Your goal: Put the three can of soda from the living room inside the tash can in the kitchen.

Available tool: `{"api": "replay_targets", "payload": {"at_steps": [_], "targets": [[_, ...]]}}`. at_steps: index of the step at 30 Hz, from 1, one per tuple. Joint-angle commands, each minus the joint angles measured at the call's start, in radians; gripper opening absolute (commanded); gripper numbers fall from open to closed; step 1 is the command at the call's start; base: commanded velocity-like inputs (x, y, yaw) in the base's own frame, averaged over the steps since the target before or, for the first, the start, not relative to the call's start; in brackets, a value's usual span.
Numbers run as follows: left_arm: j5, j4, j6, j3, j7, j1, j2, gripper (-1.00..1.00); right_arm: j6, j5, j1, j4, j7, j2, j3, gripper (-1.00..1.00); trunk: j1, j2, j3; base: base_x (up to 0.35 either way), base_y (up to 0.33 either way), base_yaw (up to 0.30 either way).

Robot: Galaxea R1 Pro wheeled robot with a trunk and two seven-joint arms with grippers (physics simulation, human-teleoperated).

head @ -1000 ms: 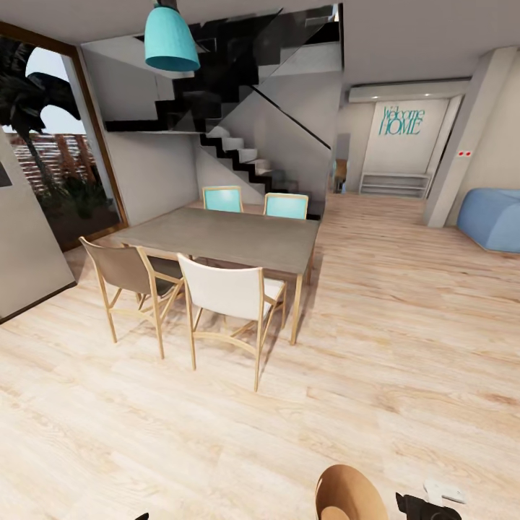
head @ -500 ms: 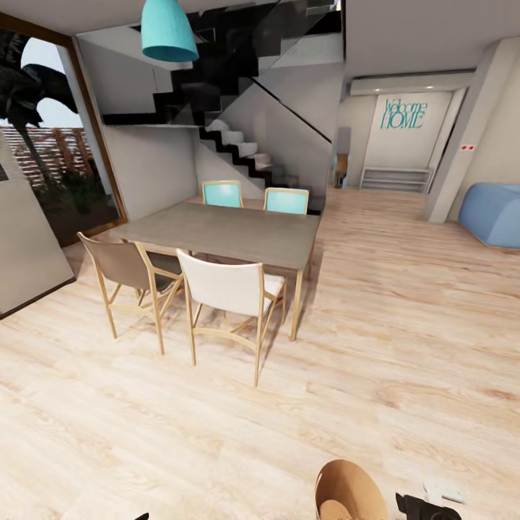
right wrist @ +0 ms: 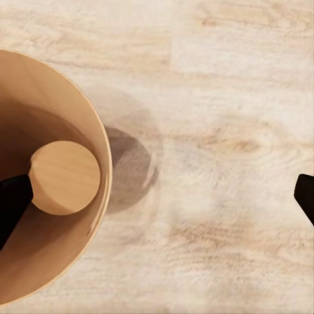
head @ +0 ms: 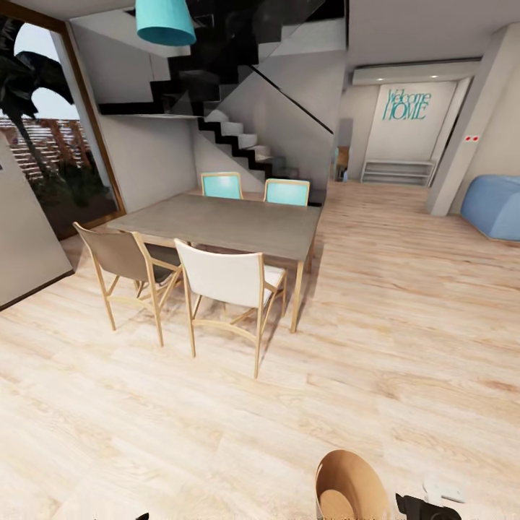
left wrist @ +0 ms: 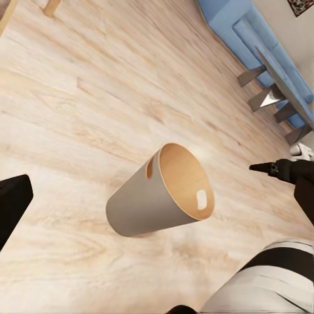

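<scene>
- The tash can is standing on the floor at the head view's bottom edge, the right gripper open over its rim; the left gripper's state cannot be told.
- Open pale wood floor is lying ahead.
- A dining table with chairs is standing left of centre, stairs behind.

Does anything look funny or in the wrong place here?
No: the trash bin is standing upright on the wood floor, its shadow on the boards beside it. The dining table and its four chairs look tidy.
</scene>
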Motion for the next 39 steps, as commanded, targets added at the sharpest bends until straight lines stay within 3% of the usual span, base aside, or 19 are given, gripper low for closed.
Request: {"api": "replay_targets", "payload": {"at_steps": [1, 7, 27, 34, 39], "targets": [[0.000, 0.000, 0.000, 0.000, 0.000, 0.000, 0.000, 1.00, 0.000, 0.000, 0.000, 0.000, 0.000, 0.000, 0.000, 1.00, 0.004, -0.007, -0.005, 0.000, 0.000, 0.000], [0.000, 0.000, 0.000, 0.000, 0.000, 0.000, 0.000, 1.00, 0.000, 0.000, 0.000, 0.000, 0.000, 0.000, 0.000, 1.00, 0.027, -0.049, -0.033, 0.000, 0.000, 0.000], [0.000, 0.000, -0.001, 0.001, 0.000, 0.000, 0.000, 1.00, 0.000, 0.000, 0.000, 0.001, 0.000, 0.000, 0.002, 1.00, 0.027, -0.049, -0.052, 0.019, 0.011, 0.000], [0.000, 0.001, -0.001, 0.001, 0.000, 0.000, 0.000, 1.00, 0.000, -0.001, 0.000, 0.001, 0.000, 0.000, 0.072, 1.00, 0.027, -0.049, -0.052, 0.028, 0.013, 0.000], [0.000, 0.001, 0.000, 0.002, 0.000, 0.000, 0.000, 1.00, -0.001, -0.001, 0.000, 0.001, 0.000, 0.000, 0.087, 1.00, 0.027, -0.049, -0.052, 0.037, 0.012, 0.000]]}}
